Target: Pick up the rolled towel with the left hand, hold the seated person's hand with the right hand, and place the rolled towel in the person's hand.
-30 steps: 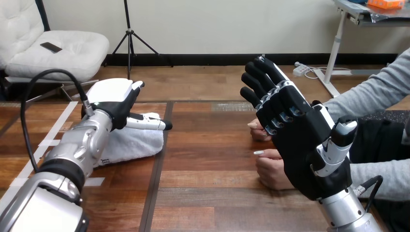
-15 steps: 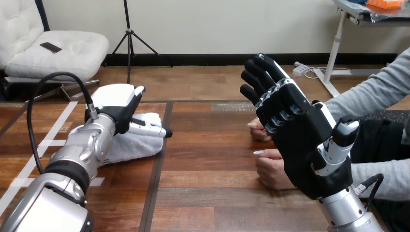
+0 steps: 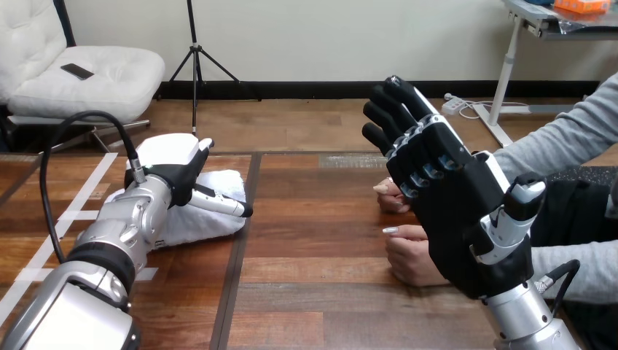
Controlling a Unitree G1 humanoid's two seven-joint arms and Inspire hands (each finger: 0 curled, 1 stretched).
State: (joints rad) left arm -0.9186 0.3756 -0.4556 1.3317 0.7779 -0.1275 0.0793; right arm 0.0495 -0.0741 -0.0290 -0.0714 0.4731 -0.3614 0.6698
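Counter (image 3: 313,292): wooden planks, dark and light, carries the things.
Rolled towel (image 3: 208,224): white, lies on counter at left side, under left hand.
Left hand (image 3: 173,154): is still coming down over rolled towel; fingers (image 3: 222,204) almost straight, stretched across it, not closed round it.
Right hand (image 3: 459,219): stands upright above counter at right side; fingers straight and wide, hold nothing.
Person's hands (image 3: 409,257): two, rest on counter just behind right hand, partly hidden by it; contact with it cannot be told.
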